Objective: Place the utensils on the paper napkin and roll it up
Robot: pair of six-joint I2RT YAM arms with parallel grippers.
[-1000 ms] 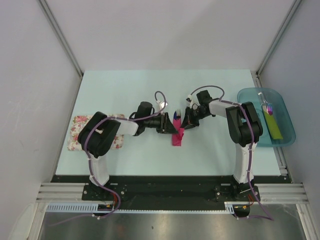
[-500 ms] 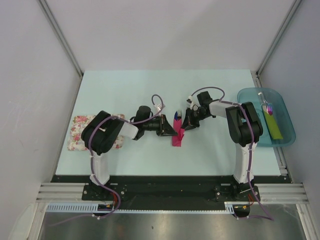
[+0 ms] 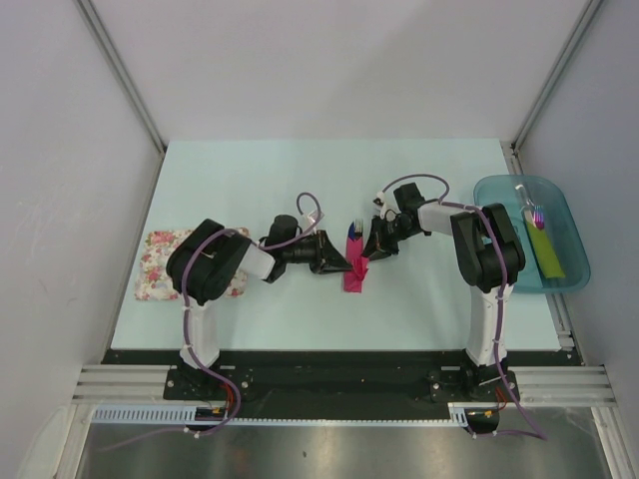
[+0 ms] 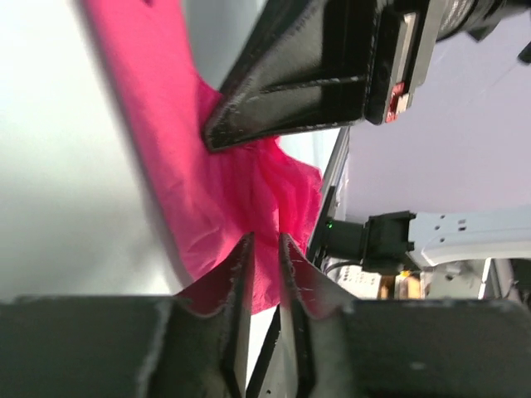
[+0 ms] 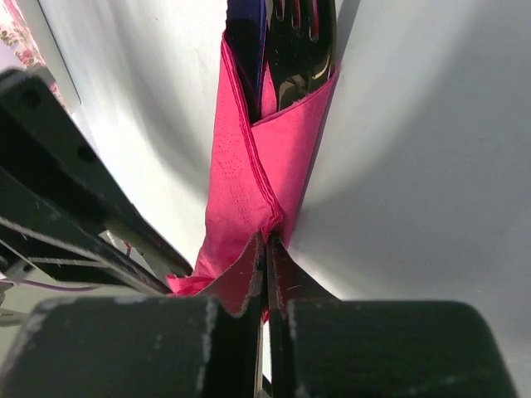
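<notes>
The worktop's (image 3: 250, 180) far half lies open. Mid-table, the left gripper (image 3: 348, 266) and right gripper (image 3: 366, 255) flank the paper napkin (image 3: 352, 278). A floral cloth (image 3: 153, 265) sits at the left edge and a tray (image 3: 496, 190) at the right.

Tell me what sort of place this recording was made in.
Likely a lab robot test cell: a pale table walled by plain grey panels, the left arm and right arm bolted to a rail at its near edge, and staged props like the paper napkin and blue tray.

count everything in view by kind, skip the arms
slim dark cutlery: 2 (black fork, dark blue piece)
magenta paper napkin: 1
white floral-print cloth: 1
clear blue plastic tray: 1
purple fork: 1
flat yellow-green strip: 1
total: 7
</notes>
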